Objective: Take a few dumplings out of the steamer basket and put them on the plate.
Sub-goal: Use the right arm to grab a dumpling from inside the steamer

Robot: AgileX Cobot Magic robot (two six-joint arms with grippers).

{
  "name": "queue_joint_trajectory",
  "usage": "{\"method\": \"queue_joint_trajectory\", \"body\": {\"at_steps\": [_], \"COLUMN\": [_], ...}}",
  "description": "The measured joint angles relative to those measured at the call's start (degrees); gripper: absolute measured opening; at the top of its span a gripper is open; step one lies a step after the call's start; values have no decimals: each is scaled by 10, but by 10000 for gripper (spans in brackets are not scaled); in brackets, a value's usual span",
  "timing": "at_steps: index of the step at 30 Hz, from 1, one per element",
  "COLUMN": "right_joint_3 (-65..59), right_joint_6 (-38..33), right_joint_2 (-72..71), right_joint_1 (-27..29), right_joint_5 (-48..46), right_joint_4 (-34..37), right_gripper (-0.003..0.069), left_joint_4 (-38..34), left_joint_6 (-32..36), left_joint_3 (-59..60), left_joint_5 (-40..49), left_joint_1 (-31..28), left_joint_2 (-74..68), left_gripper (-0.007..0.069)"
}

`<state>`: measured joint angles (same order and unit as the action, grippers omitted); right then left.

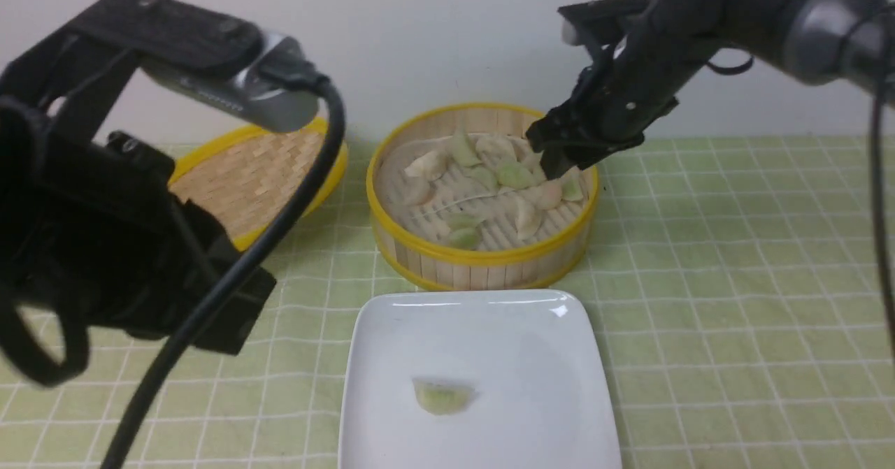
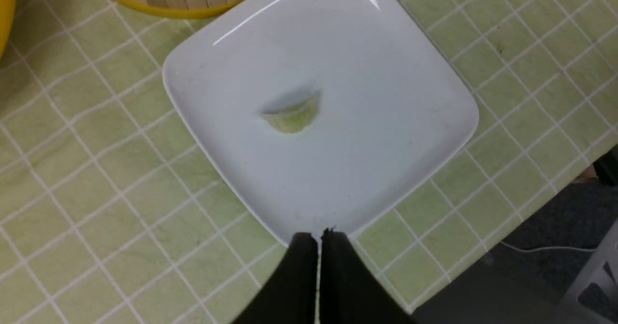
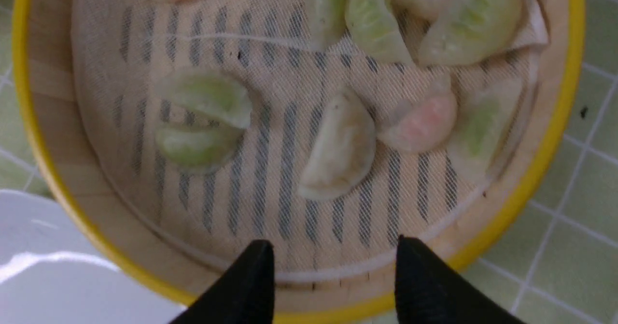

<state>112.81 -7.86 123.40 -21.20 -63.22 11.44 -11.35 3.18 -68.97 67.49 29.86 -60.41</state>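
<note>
Resting on the one plate nearest the camera is a single green dumpling, well clear of the left gripper, whose jaws are pressed together, empty. Behind, one steamer basket holds about eleven dumplings. The right gripper hovers above them, jaws apart, gripping none.

Bright even light; glare on plate; soft blur.
</note>
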Motion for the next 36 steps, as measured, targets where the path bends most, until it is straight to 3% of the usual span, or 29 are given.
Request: {"method": "queue_joint_trajectory", "body": {"at_steps": [5,10,14,17,19,29,36], "right_joint_3": [71,101,109,113,122,264,246], "right_joint_6": [6,16,52,62,62,46,38], "right_joint_2": [85,135,152,155,155,118,2], "right_joint_1": [-18,-29,-37,-38,-38,-38,-39], "right_joint_5": [21,28,30,31,18,-81,-86], "right_joint_4": [-15,-42,-87,-102,-100,-74,12], "right_gripper": [479,496,455,307,165,174,174], "left_joint_4": [31,68,100,118,127,133,142], "left_joint_6": [-32,-53,-74,-86,-88,-91,-91], "left_joint_3": [11,11,12,12,12,12,12], "left_joint_5": [1,17,39,44,44,40,40], "left_joint_1": [0,0,0,0,0,0,0], "left_joint_2": [45,65,76,79,79,79,79], "left_gripper": [-6,-6,-6,-6,-6,-6,-6]}}
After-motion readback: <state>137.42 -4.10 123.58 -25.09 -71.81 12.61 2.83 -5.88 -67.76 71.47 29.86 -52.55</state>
